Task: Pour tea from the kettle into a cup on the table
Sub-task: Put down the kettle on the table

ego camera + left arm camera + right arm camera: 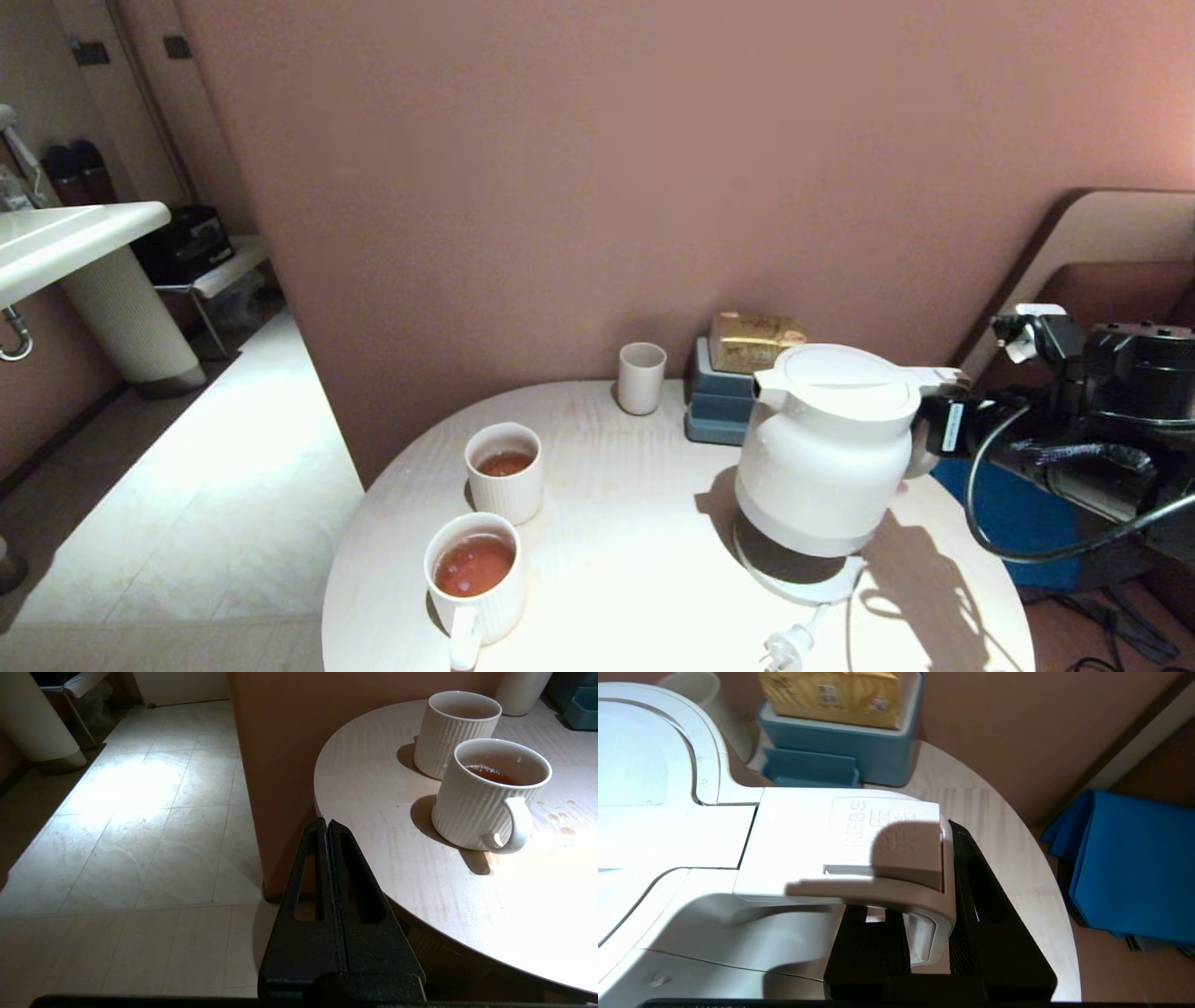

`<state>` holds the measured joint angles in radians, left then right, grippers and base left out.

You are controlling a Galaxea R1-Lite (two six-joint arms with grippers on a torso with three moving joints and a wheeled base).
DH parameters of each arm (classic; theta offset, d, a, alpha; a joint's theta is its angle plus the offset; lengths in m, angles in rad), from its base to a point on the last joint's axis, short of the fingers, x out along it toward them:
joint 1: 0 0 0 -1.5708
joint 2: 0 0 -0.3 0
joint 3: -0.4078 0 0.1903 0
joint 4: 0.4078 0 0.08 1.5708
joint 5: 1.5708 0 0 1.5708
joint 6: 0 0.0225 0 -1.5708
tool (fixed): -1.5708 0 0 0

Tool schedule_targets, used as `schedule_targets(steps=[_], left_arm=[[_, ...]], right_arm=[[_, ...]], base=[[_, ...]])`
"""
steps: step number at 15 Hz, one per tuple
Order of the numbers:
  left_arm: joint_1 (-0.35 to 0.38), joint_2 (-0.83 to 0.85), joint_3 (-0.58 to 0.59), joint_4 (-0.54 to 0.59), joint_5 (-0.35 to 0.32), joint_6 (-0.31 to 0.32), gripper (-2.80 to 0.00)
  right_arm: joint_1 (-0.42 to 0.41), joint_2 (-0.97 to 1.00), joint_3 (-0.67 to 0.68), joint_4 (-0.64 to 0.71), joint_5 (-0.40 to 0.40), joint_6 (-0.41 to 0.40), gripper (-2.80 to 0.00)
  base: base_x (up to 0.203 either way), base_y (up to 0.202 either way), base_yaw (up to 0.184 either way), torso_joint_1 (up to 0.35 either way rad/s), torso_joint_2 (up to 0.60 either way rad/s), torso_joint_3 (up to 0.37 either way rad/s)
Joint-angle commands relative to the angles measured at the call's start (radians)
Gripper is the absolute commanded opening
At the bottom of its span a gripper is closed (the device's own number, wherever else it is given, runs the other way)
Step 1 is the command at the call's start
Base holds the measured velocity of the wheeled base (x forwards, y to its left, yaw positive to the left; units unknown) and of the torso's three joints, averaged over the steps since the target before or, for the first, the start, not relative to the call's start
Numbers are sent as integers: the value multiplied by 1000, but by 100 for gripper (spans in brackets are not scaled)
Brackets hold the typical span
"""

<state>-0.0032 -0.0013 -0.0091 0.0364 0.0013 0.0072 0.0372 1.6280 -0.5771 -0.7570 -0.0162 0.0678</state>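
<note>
Your right gripper (924, 933) has its black fingers (994, 914) clamped on either side of the kettle's (826, 448) loop handle (887, 858), coming in from the table's right side, and the kettle hangs upright, lifted just clear of its round base (803, 569), whose dark centre shows beneath it. The base sits close to the right rim of the round table (635, 551), with its loose plug (784, 646) lying by the near edge. Behind the kettle, hard against the wall, you have a blue box (719, 406) with a gold packet (752, 341) on top, and a small plain cup (641, 377) just left of that. Your open room is to the left: a bare stretch of tabletop lies between the kettle and the two ribbed cups. The far ribbed cup (505, 471) and the near mug (474, 581), handle toward you, both hold reddish tea and stand near the table's left edge; a few drops (556, 814) spot the wood beside the mug. Your left gripper (329, 858) is pressed fully together, holding nothing, parked off the table's left rim above the tiled floor (140, 826). To the right, past the rim, a blue cloth (1004, 518) sits under the arm.
</note>
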Motion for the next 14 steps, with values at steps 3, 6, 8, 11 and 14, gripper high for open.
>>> schedule_targets(steps=[3,6,8,11,14], left_arm=[[0,1,0,0,0,-1,-280],[0,1,0,0,0,-1,-280],[0,1,0,0,0,0,-280],[0,1,0,0,0,0,-280],[0,1,0,0,0,0,-280]], right_arm=[[-18,98,84,-156,11,-9,-280],[-28,113,126,-182,53,-8,-280],[-39,116,129,-185,56,-5,-280],[-51,119,140,-185,70,-5,-280],[-70,141,139,-207,79,-9,-280]], base=[[0,0,0,0,0,0],[0,0,0,0,0,0],[0,0,0,0,0,0],[0,0,0,0,0,0],[0,0,0,0,0,0]])
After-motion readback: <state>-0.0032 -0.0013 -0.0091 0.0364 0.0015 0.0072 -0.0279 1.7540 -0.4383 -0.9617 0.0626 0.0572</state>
